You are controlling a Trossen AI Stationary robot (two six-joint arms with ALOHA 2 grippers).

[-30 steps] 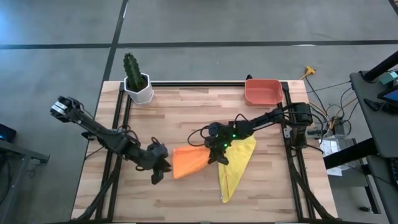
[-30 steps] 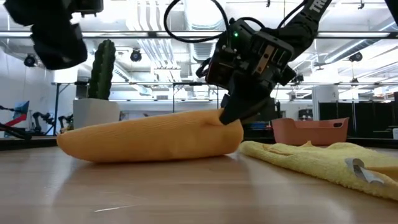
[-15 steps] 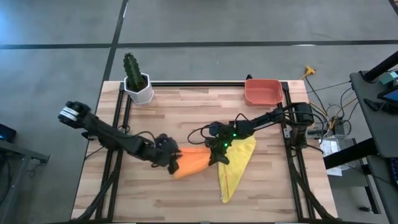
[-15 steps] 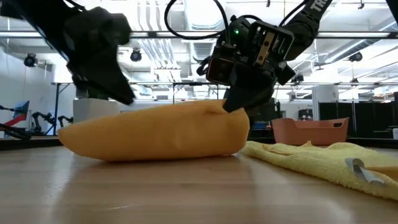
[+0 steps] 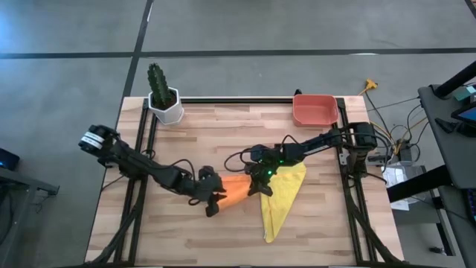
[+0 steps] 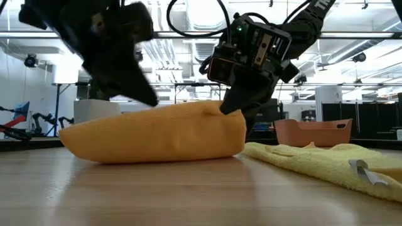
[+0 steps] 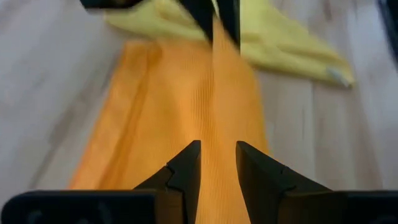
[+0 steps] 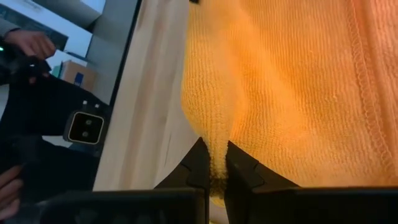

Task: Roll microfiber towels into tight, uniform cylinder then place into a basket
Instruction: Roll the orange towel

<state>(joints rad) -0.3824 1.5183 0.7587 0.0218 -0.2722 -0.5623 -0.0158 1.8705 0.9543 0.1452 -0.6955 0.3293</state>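
1. Orange towel [image 5: 236, 187] bunched into a loose roll near the middle of the wooden surface [image 5: 223, 134], lying flat.
2. Right gripper [image 5: 258, 184] at the roll's right end, fingers [image 8: 200, 163] pinched tight on a fold of orange cloth.
3. Left gripper [image 5: 214, 198] low over the roll's left end, fingers [image 7: 186, 167] narrowly parted, orange cloth showing in the gap; grip not confirmed.
4. Yellow towel [image 5: 282, 195] spread just right of the roll, tapering toward the front edge, one corner under the right gripper.
5. Basket [image 5: 314, 109] at the far right corner, well apart from both towels.
6. Cactus pot [image 5: 165, 104] at the far left corner.
7. Bare wood open along the far side between pot and basket, and along the front edge left of the yellow towel.
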